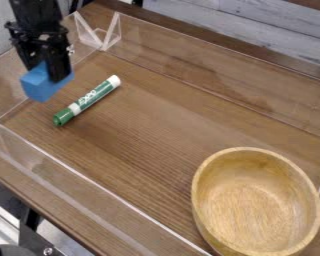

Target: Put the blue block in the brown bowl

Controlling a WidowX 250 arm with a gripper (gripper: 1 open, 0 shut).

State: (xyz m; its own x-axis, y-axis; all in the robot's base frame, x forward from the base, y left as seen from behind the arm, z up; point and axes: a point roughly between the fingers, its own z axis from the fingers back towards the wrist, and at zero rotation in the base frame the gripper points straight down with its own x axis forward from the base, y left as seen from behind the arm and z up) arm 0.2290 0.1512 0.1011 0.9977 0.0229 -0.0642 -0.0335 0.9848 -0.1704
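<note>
- Dark wood-grain tabletop (176,120) below me, fenced by clear acrylic walls (43,170), with a pale planked surface running behind the far edge.
- My claw (45,72) hangs at the far left of the scene, black, pointing straight down, jaws pinched tight on the blue block (40,84).
- The blue block sits right between my fingertips, clear of the table, its lower part poking out beneath and slightly left of my fingers.
- It's a small, plain, bright-blue brick with matte faces; I can make out a lighter front face and a darker side, no markings that I can see.
- Axis call: what shows of it looks about as tall as it is wide, and my fingers hide its top, so I cannot tell which way its long axis runs. Its faces sit a touch skewed to the table edges.
- Down and to the right of my claw, close by, a green-and-white marker pen (87,100) lies flat on the wood, running diagonally, its dark green end nearer the front and its white end angled away to the right.
- Well away to my lower right, at the opposite corner, the brown bowl (256,203) rests on the table: wide, shallow, light wood with visible grain and a thick rim.
</note>
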